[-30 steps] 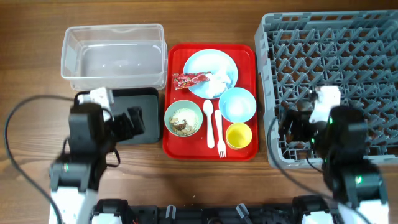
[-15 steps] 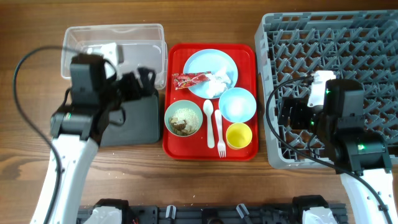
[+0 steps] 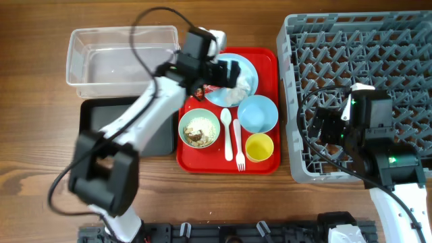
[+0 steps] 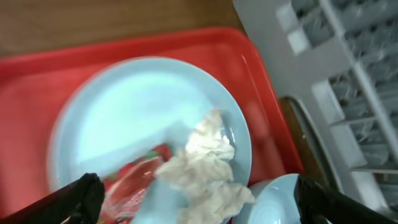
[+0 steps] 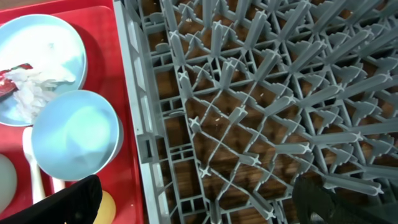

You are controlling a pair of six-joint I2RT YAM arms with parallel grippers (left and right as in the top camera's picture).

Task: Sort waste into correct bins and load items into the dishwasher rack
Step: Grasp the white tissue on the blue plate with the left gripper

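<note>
My left gripper [image 3: 227,73] is open, hovering over the light blue plate [image 3: 219,67] on the red tray. In the left wrist view its fingers [image 4: 202,202] straddle the crumpled white tissue [image 4: 208,168] and the red wrapper [image 4: 134,180] on the plate [image 4: 137,112]. The pale green bowl [image 3: 199,128] holds food scraps. The light blue bowl [image 3: 257,113], yellow cup [image 3: 258,147], white spoon [image 3: 227,131] and fork [image 3: 238,142] lie on the tray. My right gripper [image 3: 322,129] is open and empty over the grey rack's [image 3: 364,67] front left part [image 5: 249,93].
The clear tub [image 3: 121,61] stands at the back left, with the black tray [image 3: 128,131] in front of it. The red tray [image 3: 270,57] lies between them and the rack. My left arm stretches across the black tray and tub corner.
My left arm has swung right from above the black tray to above the plate on the red tray. My right gripper has shifted slightly over the rack.
</note>
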